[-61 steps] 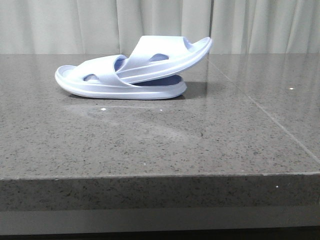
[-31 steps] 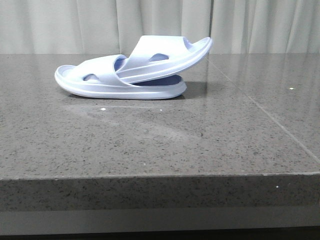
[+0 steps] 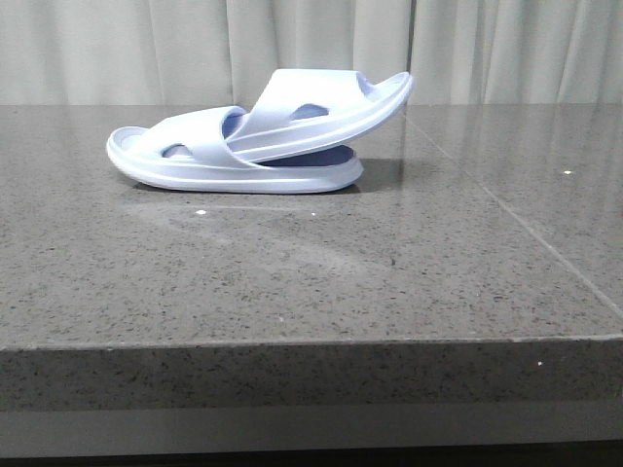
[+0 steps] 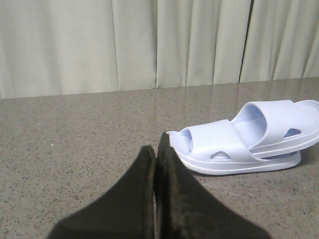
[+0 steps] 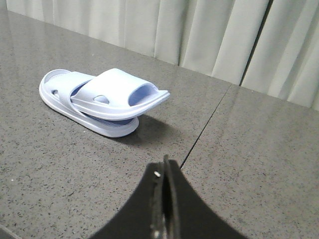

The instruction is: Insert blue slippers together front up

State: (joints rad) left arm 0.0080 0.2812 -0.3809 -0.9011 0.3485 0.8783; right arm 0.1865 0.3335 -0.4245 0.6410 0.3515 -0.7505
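The two blue slippers lie nested at the back of the table. The lower slipper point(image 3: 195, 161) rests flat on its sole. The upper slipper point(image 3: 321, 112) is pushed under the lower one's strap and tilts up to the right. Both show in the left wrist view point(image 4: 219, 149) and the right wrist view point(image 5: 89, 104). My left gripper point(image 4: 155, 152) is shut and empty, back from the pair. My right gripper point(image 5: 164, 167) is shut and empty, well short of the pair. Neither gripper shows in the front view.
The grey speckled stone table point(image 3: 292, 282) has a seam line point(image 3: 506, 209) running along its right part and a front edge point(image 3: 311, 341). Pale curtains point(image 3: 311, 49) hang behind the table.
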